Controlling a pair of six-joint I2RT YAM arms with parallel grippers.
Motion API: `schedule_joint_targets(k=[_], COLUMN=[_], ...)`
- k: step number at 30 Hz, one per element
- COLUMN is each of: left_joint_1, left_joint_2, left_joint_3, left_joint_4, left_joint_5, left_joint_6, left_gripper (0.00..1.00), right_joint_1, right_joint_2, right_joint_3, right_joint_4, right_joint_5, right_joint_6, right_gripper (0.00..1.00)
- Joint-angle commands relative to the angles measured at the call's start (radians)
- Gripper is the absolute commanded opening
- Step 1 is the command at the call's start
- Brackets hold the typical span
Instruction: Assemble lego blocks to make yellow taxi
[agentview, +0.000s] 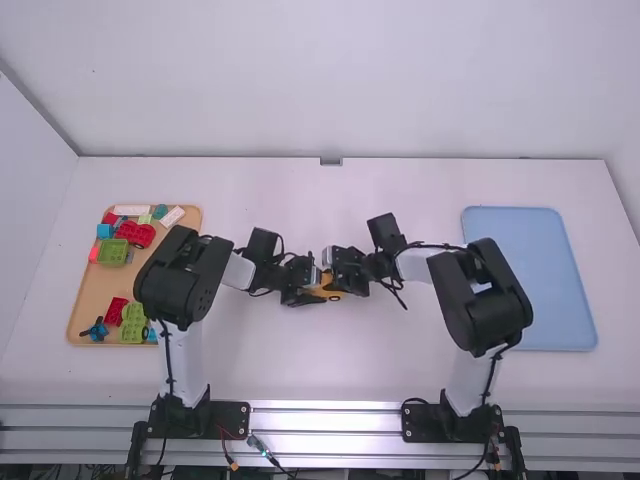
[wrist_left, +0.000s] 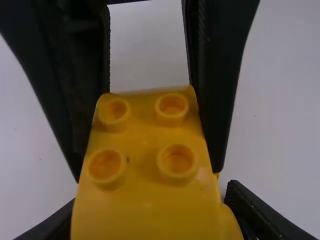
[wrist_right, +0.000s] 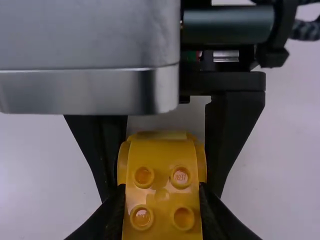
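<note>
Above the middle of the table, my left gripper (agentview: 304, 286) and right gripper (agentview: 346, 272) meet at a yellow block assembly (agentview: 326, 284), which has a dark wheel on its near side. In the left wrist view the yellow assembly (wrist_left: 145, 200), four studs showing on top, is held between the fingers of my left gripper (wrist_left: 152, 197). The right wrist view has the studded yellow assembly (wrist_right: 162, 197) squeezed between the fingertips of my right gripper (wrist_right: 161, 191). The other gripper's fingers press its sides as well. Its underside is hidden.
At the left, a wooden tray (agentview: 88, 300) holds green blocks (agentview: 112, 252), red blocks (agentview: 135, 233), a blue piece (agentview: 96, 330) and several other blocks, partly behind the left arm. A light blue tray (agentview: 530, 260) lies at the right, beside the right arm.
</note>
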Motion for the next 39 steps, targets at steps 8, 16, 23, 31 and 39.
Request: schedule_joint_targets(k=[8,16,23,31,39], left_joint_1=[-0.005,-0.005,-0.005,-0.005,0.001], left_joint_2=[0.018,0.018,0.018,0.018,0.018], left_joint_3=[-0.002,-0.002,-0.002,-0.002,0.000], left_joint_4=[-0.014,-0.011,-0.005,0.000,0.003], left_joint_5=[0.031,0.022,0.022,0.019,0.019], left_joint_6=[0.024,0.024,0.023,0.023,0.023], left_gripper=[0.51,0.48,0.47,0.44,0.43], right_joint_1=[0.007,0.007,0.034,0.082,0.072], right_joint_2=[0.070,0.106,0.106,0.106,0.106], right_joint_3=[0.003,0.067,0.095,0.087,0.019], right_joint_4=[0.054,-0.087,-0.156,-0.151,-0.009], right_joint_5=[-0.029,-0.029,0.092,0.181,0.151], right_joint_6=[0.032,-0.054,-0.053,-0.032,0.021], right_gripper=[0.00,0.00,0.00,0.00,0.00])
